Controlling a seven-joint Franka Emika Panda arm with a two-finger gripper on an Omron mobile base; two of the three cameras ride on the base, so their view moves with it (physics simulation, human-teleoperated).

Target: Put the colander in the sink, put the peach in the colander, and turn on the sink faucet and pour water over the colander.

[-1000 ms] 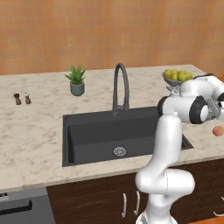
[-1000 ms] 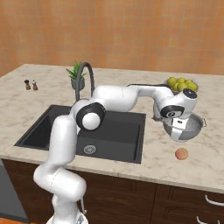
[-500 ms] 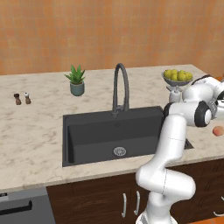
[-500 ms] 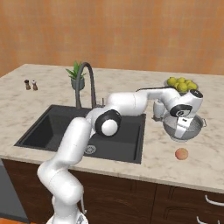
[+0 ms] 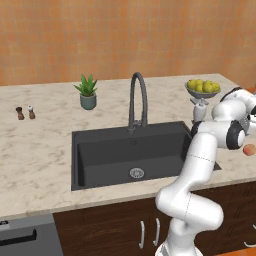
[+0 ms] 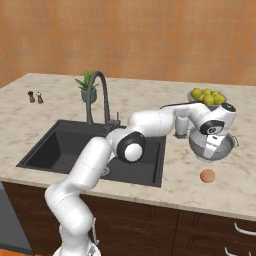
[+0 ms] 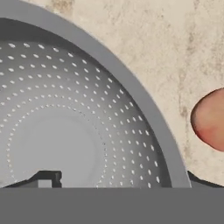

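Note:
The silver colander (image 6: 199,149) stands on the counter right of the sink (image 6: 45,147), just in front of the fruit bowl. My gripper (image 6: 215,146) hangs down over it, open. In the hand view one fingertip (image 7: 43,178) is inside the colander (image 7: 57,131) and the other is outside its rim, on the side facing the peach (image 7: 212,120). The peach (image 6: 207,175) lies on the counter in front of the colander, apart from it, and it also shows as a reddish peach (image 5: 248,149) beside the arm. The dark faucet (image 6: 97,95) arches over the sink's back edge.
A footed bowl of yellow-green fruit (image 6: 207,95) stands right behind the colander, with a small pale cup (image 6: 181,126) to its left. A potted plant (image 5: 88,92) and two small shakers (image 5: 25,112) sit at the back left. The counter's front edge runs close in front of the peach.
The arm has swung further right and the hand has come down a little onto the colander. The colander has shifted slightly right and the peach has stayed put.

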